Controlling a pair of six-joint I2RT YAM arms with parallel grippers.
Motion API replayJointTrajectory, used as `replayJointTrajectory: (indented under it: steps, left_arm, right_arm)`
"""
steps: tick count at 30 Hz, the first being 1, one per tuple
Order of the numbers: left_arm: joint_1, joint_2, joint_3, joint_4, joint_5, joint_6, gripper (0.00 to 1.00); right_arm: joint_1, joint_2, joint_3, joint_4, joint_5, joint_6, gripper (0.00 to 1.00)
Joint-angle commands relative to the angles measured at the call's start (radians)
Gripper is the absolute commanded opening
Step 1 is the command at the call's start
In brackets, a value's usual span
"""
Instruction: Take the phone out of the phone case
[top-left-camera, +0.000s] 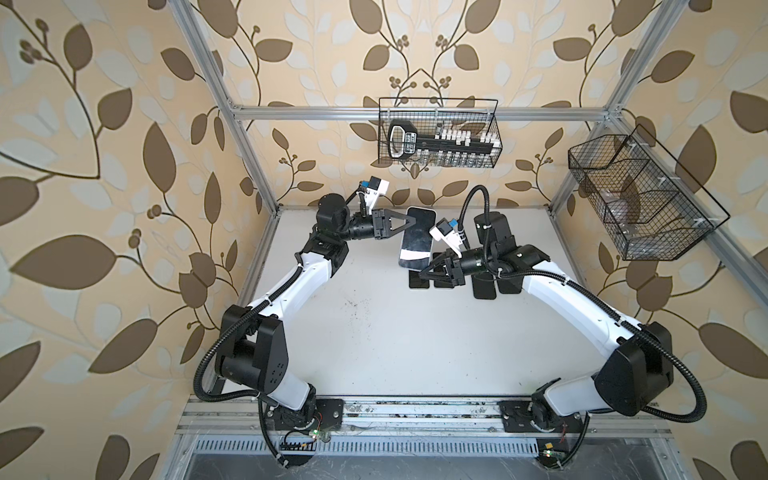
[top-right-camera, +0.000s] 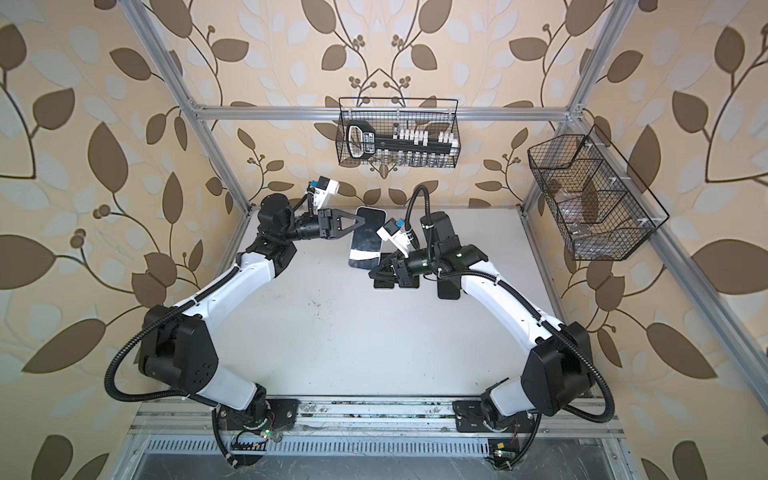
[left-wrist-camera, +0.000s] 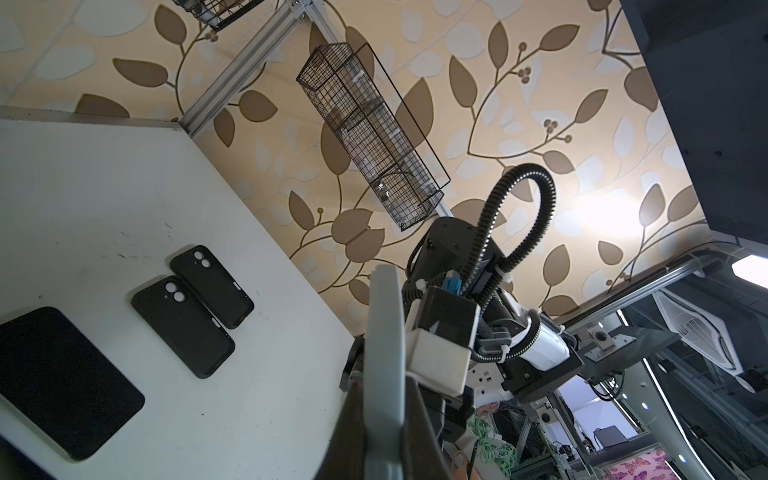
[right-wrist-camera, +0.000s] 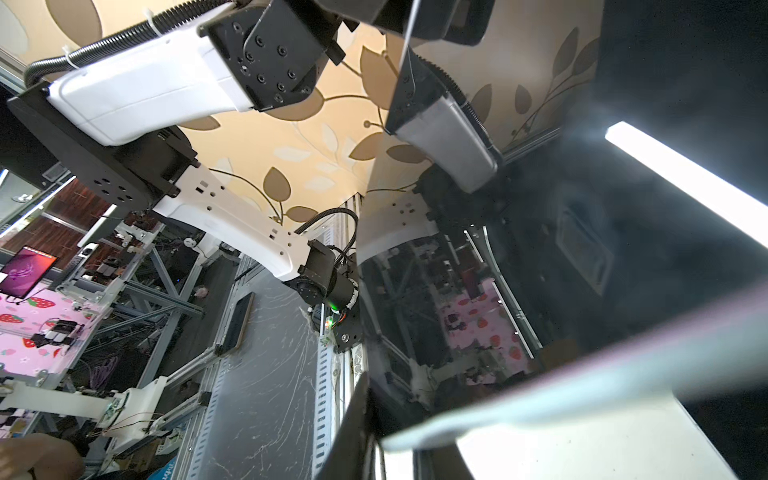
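The phone (top-left-camera: 417, 237) (top-right-camera: 365, 243) hangs in the air over the far middle of the table, its dark glossy screen up, inside a light-grey phone case. My left gripper (top-left-camera: 408, 222) (top-right-camera: 358, 223) is shut on its far left side. In the left wrist view the case's grey edge (left-wrist-camera: 386, 316) runs between the two dark fingers of the left gripper (left-wrist-camera: 384, 419). My right gripper (top-left-camera: 425, 272) (top-right-camera: 374, 274) sits at the phone's near right corner. In the right wrist view the case's pale rim (right-wrist-camera: 540, 399) passes between the jaws of the right gripper (right-wrist-camera: 399, 444), which look shut on it.
Several empty black cases lie on the white table under the right arm (top-left-camera: 419, 279) (top-left-camera: 484, 286), also seen from the left wrist (left-wrist-camera: 183, 328) (left-wrist-camera: 212, 286), next to a black flat slab (left-wrist-camera: 62, 382). Wire baskets hang on the back wall (top-left-camera: 438, 133) and right wall (top-left-camera: 640, 199).
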Motion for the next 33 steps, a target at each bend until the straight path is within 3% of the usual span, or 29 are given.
replayJointTrajectory:
  steps: [1,8,18,33]
  left_arm:
    - [-0.014,-0.050,0.007,0.085,0.001,-0.082,0.00]
    - [-0.026,-0.078,-0.026,0.116,-0.035,-0.142,0.00]
    - [-0.031,-0.074,-0.084,0.292,-0.085,-0.431,0.00]
    - [-0.034,-0.044,-0.051,0.291,0.010,-0.522,0.00]
  right_arm:
    - [-0.004,0.005,0.021,0.032,-0.011,-0.035,0.10]
    - [-0.007,-0.011,0.007,0.047,-0.047,-0.069,0.07]
    - [-0.011,-0.026,-0.002,-0.018,-0.116,-0.240,0.05]
    - [0.010,-0.012,0.081,-0.220,-0.048,-0.441,0.05]
